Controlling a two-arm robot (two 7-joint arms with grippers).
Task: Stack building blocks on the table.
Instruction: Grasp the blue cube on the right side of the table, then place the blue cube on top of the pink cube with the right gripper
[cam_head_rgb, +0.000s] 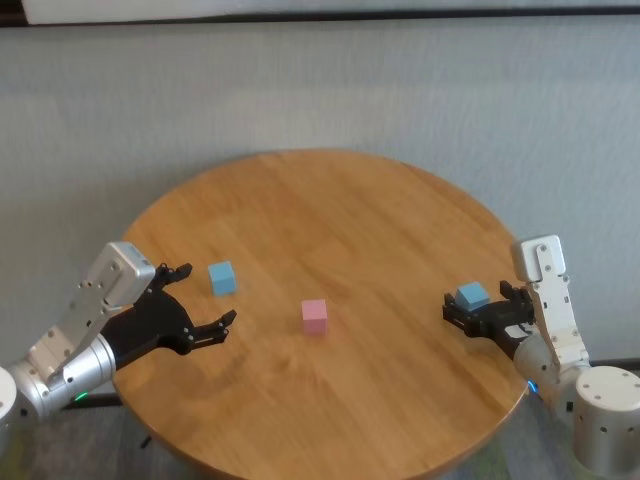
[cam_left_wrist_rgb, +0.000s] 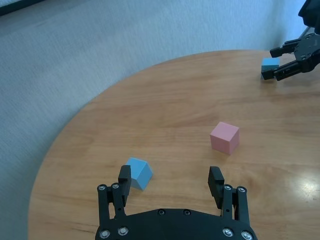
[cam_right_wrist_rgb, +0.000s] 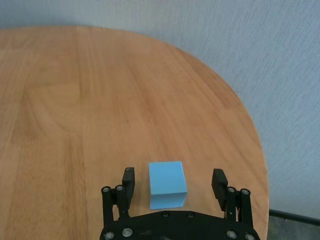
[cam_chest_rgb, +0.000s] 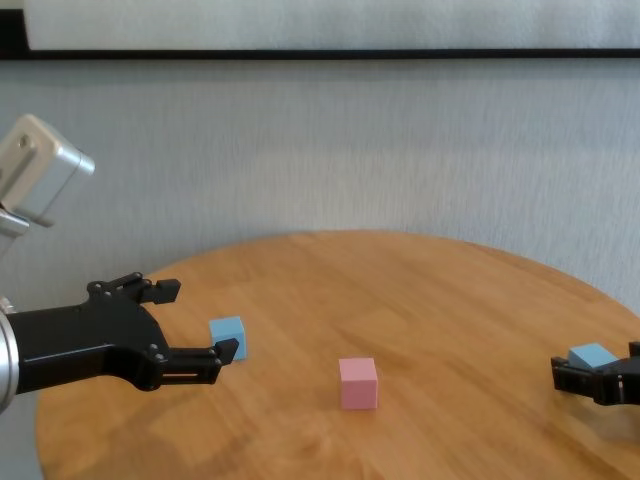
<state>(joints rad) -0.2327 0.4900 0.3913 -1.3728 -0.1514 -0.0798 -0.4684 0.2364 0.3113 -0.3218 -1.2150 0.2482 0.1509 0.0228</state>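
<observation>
On the round wooden table (cam_head_rgb: 330, 200) a pink block (cam_head_rgb: 314, 316) lies near the middle. A light blue block (cam_head_rgb: 222, 278) rests to its left. My left gripper (cam_head_rgb: 207, 294) hovers open just beside and short of that block, which shows by one fingertip in the left wrist view (cam_left_wrist_rgb: 138, 173). Near the table's right edge a second light blue block (cam_head_rgb: 472, 296) sits between the fingers of my right gripper (cam_head_rgb: 478, 300). In the right wrist view this block (cam_right_wrist_rgb: 167, 184) has a gap on each side, so the right gripper (cam_right_wrist_rgb: 173, 175) is open around it.
A grey textured wall stands behind the table. The right blue block lies close to the table's right rim (cam_right_wrist_rgb: 260, 150). Bare wood stretches between the pink block (cam_chest_rgb: 358, 383) and both blue ones.
</observation>
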